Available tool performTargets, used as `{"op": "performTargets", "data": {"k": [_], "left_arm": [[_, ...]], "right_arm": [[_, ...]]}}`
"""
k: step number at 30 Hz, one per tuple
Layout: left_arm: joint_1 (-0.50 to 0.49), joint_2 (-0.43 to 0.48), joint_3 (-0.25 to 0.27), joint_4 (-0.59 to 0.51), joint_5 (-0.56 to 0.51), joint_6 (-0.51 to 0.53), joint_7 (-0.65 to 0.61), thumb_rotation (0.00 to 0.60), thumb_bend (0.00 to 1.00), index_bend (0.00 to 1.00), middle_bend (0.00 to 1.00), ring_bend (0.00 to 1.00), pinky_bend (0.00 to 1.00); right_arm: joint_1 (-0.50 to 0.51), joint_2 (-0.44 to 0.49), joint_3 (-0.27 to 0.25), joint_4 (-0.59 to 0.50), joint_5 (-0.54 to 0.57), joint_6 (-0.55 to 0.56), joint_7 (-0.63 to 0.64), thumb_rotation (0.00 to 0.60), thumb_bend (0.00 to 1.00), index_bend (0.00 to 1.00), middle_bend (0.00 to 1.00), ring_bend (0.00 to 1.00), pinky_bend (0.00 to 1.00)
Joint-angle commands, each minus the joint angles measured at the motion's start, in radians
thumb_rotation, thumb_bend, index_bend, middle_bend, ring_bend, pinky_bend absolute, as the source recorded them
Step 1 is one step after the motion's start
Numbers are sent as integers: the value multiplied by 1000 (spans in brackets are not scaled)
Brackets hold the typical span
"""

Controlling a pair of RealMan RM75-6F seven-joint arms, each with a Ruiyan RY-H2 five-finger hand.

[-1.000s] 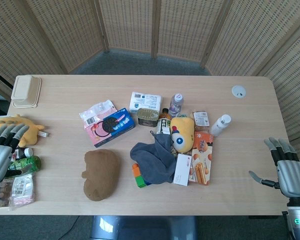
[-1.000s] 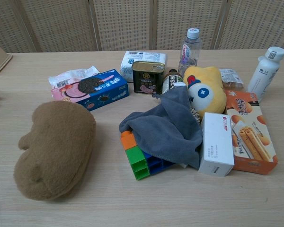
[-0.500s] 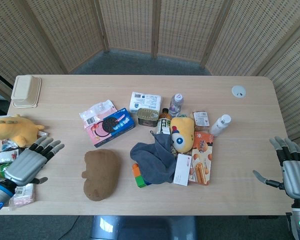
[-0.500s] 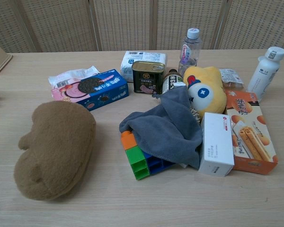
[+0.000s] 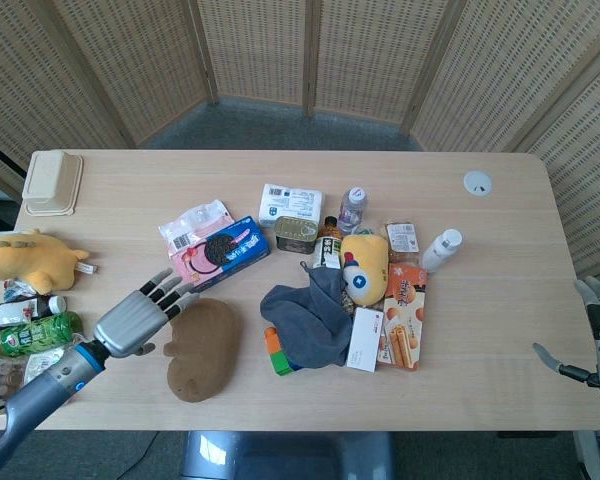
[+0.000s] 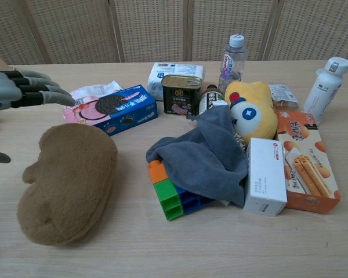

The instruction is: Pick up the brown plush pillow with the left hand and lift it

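Left hand point(image 5: 138, 318), fingers spread and empty, hovers beside the brown plush pillow point(image 5: 201, 348) near the table's point(image 5: 500, 380) front edge

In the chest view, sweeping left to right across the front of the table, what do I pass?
Open left hand → brown plush pillow → orange and green building blocks → white rectangular carton → orange biscuit box.

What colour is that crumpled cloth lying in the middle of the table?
The cloth is grey-blue, seen best in the chest view.
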Motion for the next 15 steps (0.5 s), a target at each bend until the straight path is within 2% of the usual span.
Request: {"op": "performTargets", "data": {"k": [1, 7, 12, 13, 15], "left_arm": [[-56, -49, -12, 43, -3, -54, 5, 600, 19, 0, 0, 0, 0], [-138, -107, -4, 96, -22, -159, -18, 600, 20, 0, 0, 0, 0], [-175, -142, 4, 107, -26, -185, -15, 600, 19, 0, 0, 0, 0], [-181, -147, 9, 111, -25, -189, -14, 600, 19, 12, 0, 49, 0], [-185, -155, 17, 117, -26, -189, -15, 600, 19, 105, 3, 275, 39]], "right_arm": [[-14, 9, 2, 8, 9, 14, 13, 343, 200, 0, 0, 0, 0], [-37, 16, 4, 23, 25, 33, 37, 347, 202, 0, 0, 0, 0], [-42, 17, 8, 25, 27, 35, 43, 344, 202, 0, 0, 0, 0], [-42, 18, 9, 24, 27, 35, 44, 346, 201, 0, 0, 0, 0], [-41, 18, 10, 23, 28, 32, 47, 345, 202, 0, 0, 0, 0]]}}
